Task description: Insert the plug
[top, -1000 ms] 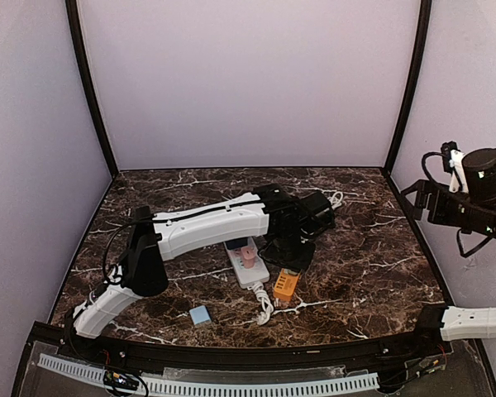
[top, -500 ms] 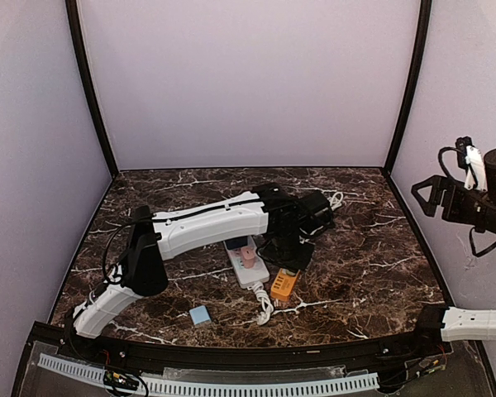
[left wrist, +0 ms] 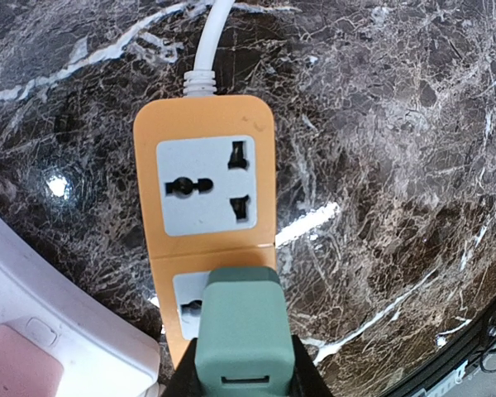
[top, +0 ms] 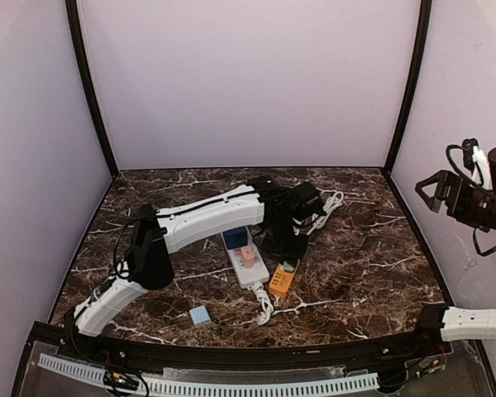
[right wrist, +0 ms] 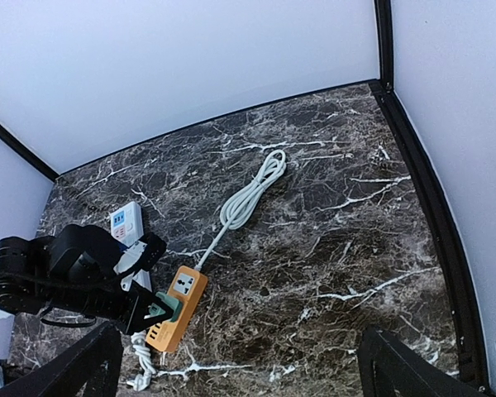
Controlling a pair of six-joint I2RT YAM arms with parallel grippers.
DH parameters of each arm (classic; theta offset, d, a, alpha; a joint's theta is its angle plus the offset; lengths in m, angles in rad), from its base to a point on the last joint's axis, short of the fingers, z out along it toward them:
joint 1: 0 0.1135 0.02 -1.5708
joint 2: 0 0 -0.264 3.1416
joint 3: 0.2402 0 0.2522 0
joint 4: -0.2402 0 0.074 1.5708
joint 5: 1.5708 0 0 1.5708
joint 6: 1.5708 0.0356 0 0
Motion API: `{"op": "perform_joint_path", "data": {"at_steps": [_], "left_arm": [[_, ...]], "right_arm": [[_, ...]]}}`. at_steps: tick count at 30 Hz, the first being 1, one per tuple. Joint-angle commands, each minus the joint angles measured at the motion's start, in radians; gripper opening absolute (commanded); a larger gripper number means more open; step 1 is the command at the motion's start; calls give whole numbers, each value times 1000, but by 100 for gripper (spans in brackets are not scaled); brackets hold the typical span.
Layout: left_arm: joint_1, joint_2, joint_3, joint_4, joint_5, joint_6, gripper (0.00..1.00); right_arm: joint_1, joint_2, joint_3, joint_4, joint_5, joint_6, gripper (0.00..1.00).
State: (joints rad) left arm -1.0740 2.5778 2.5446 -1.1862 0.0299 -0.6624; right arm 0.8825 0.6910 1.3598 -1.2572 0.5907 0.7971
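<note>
Left gripper (left wrist: 244, 385) clamps green plug (left wrist: 244, 327) over the second socket of orange power strip (left wrist: 207, 190). Right gripper (right wrist: 240, 368) hangs wide apart, holding nothing, above marble table's (top: 372, 273) 3 o'clock edge.

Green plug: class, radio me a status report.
Left gripper shut on green plug. Plug over orange strip's second socket; seating unclear. Right gripper open, raised aside. White strip beside, not blocking.

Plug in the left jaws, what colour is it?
Green plug; left wrist view shows it best.
</note>
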Motion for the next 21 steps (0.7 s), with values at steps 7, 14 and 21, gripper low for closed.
{"op": "perform_joint_path", "data": {"at_steps": [7,14,21], "left_arm": [[12,166,-38,-120,-59,87,1],[22,109,-44,-114,-35,75,15],[29,11,-59,-104,13,58,49]], "right_arm": [[-4,54,0,32,-34,79,99],[-4,65,-19,69,-26,80,99],[-4,71,-23,84,3,75,99]]}}
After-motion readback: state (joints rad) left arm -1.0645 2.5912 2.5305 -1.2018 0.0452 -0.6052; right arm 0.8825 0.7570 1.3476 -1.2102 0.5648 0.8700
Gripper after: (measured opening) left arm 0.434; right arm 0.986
